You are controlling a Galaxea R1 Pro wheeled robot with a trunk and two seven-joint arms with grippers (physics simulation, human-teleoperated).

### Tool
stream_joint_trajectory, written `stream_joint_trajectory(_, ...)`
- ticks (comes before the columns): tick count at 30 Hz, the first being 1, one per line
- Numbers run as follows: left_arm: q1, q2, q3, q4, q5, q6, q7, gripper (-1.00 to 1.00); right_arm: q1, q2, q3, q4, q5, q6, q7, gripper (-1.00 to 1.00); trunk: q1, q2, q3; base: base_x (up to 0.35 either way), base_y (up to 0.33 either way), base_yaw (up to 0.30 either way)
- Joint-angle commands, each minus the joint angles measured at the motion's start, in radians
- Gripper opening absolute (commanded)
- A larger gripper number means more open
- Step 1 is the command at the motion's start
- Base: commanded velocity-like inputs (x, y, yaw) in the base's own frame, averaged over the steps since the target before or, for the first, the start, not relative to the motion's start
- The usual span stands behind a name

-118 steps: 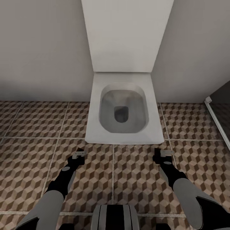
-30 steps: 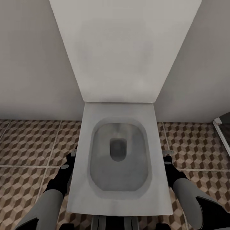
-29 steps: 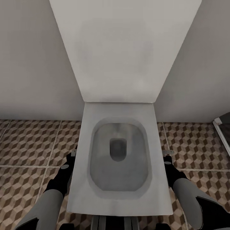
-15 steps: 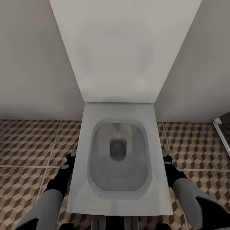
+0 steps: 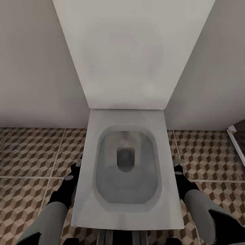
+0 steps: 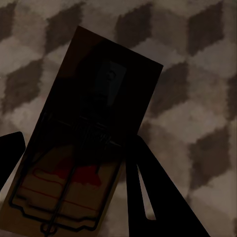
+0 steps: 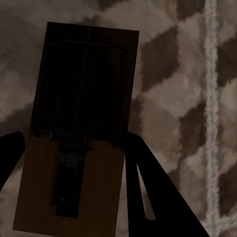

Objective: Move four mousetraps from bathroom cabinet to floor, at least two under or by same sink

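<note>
**Two traps in hand, and a toilet where the sink should be**

You stand square against the white toilet [image 5: 126, 166], arms down either side of the bowl. The left gripper [image 6: 74, 163] is clamped on a mousetrap [image 6: 89, 143]; the right gripper [image 7: 69, 163] is clamped on a second mousetrap [image 7: 81, 133]. Each board hangs just above the cube-patterned bathroom floor [image 5: 30, 153], not visibly touching it.

The hazard, as it looks from here: let go now and both traps land beside the toilet, not the sink, so the two-by-the-sink condition would probably go unmet. Your arms also flank the bowl closely; turning the base without first backing off could scrape an arm along the porcelain and twist a board in its grip.

In both wrist views, each trap's long axis runs roughly along the fingers. The left board points its plain wooden end outward, red-marked wire end nearest the camera, slightly skewed; the right board points its wire frame outward.
</note>
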Motion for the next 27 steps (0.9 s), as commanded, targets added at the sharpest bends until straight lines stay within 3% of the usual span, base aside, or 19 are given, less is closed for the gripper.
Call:
stream_joint_trajectory(1,0.000,-0.002,0.009,-0.001,-0.009,-0.001,-0.014,-1.00,0.000,0.001,-0.004,-0.001,0.007,0.003,-0.002,-1.00,0.000,0.000,-0.001,0.000,0.000,0.000)
stream_joint_trajectory(27,-0.001,0.005,0.014,0.001,-0.009,-0.001,-0.016,-1.00,0.000,0.001,-0.002,-0.001,0.014,0.030,-0.007,-1.00,0.000,0.000,-0.001,0.000,0.000,0.000)
